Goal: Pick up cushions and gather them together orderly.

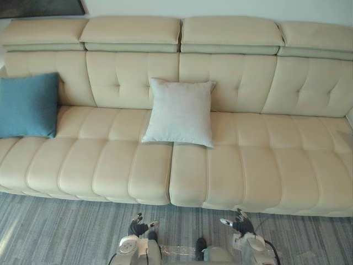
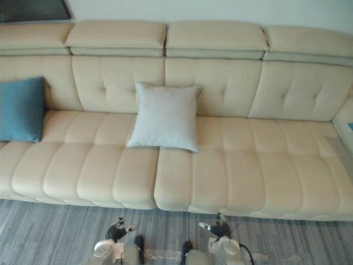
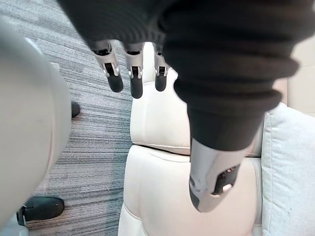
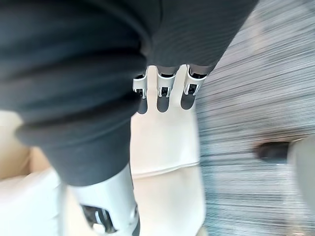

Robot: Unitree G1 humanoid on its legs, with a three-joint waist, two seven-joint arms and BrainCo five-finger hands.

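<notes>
1. Leaning against the backrest near the middle of the sofa, a pale grey cushion stands upright on the seat. Its lower edge crosses the seam between two seat sections.
2. A blue cushion stands upright at the sofa's left end, also against the backrest and well apart from the pale one.
3. The left hand hangs low over the grey striped carpet in front of the sofa. Its fingers are straight and loose, the thumb is apart from them, and it holds nothing.
4. The right hand hangs beside it over the same carpet, with its fingers likewise relaxed and nothing in its grasp.
5. Both hands are well short of the cushions, with the front part of the seat lying between.
6. A dark panel shows on the wall above the sofa's left end.
</notes>
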